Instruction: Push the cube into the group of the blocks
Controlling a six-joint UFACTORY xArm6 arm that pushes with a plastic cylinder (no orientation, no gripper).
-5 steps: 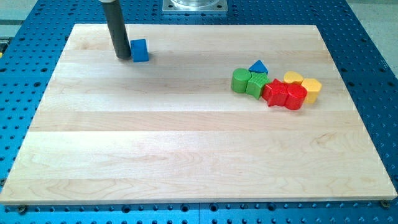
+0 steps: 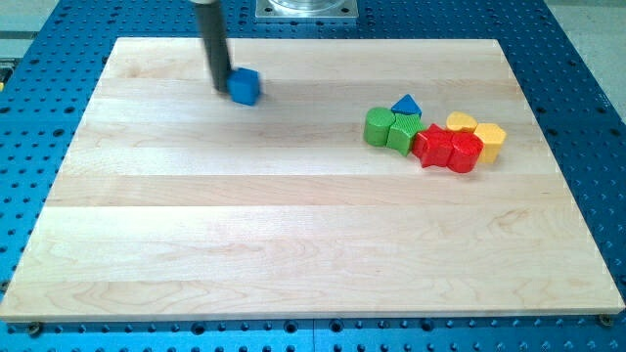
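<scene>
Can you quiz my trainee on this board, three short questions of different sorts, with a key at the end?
1. True or false: my tip is on the view's right side of the blue cube.
2. Multiple choice: which block sits at the top of the group? A) the blue triangular block B) a red block C) a yellow block
3. Fill in: the cube must travel toward the view's ____ to reach the group, whose nearest piece is the green cylinder.

Key: 1 false, the tip is against the cube's left side. 2 A. 3 right.
</scene>
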